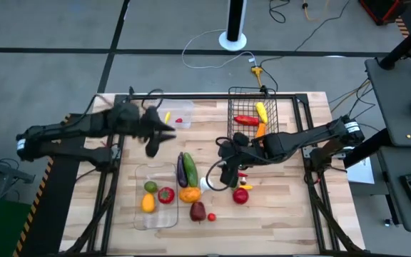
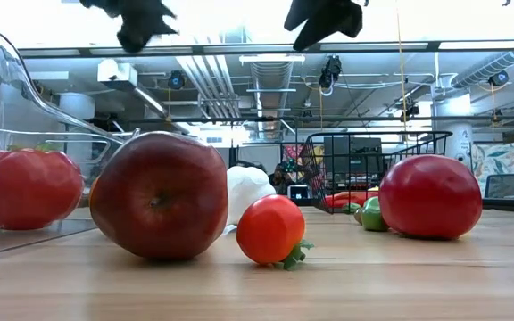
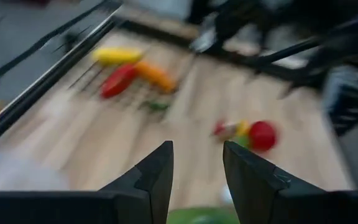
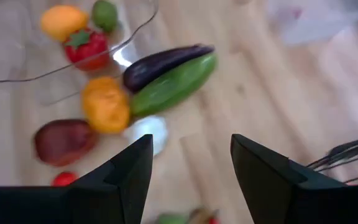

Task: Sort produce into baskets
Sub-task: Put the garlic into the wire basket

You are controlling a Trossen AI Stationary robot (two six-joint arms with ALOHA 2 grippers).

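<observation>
My left gripper point(image 1: 160, 134) point(image 3: 197, 149) hangs open and empty above the table's far left part, near the small clear tub point(image 1: 178, 118). My right gripper point(image 1: 224, 165) point(image 4: 191, 142) hangs open and empty above the table's middle, over loose produce. A purple eggplant point(image 4: 166, 62) and a green cucumber point(image 4: 174, 86) lie side by side on the wood. Beside them rest an orange pepper point(image 4: 105, 104), a white bulb point(image 4: 150, 132), a dark red fruit point(image 2: 161, 194) and a small tomato point(image 2: 270, 229). The black wire basket point(image 1: 242, 107) holds a red pepper, a yellow pepper and a carrot.
The long clear tray point(image 1: 143, 218) at the near left holds a green fruit, a red tomato point(image 1: 165, 194) and a yellow fruit. A big red tomato point(image 1: 240, 195) and small pieces point(image 1: 243, 175) lie below my right gripper. Bare wood shows at the near right.
</observation>
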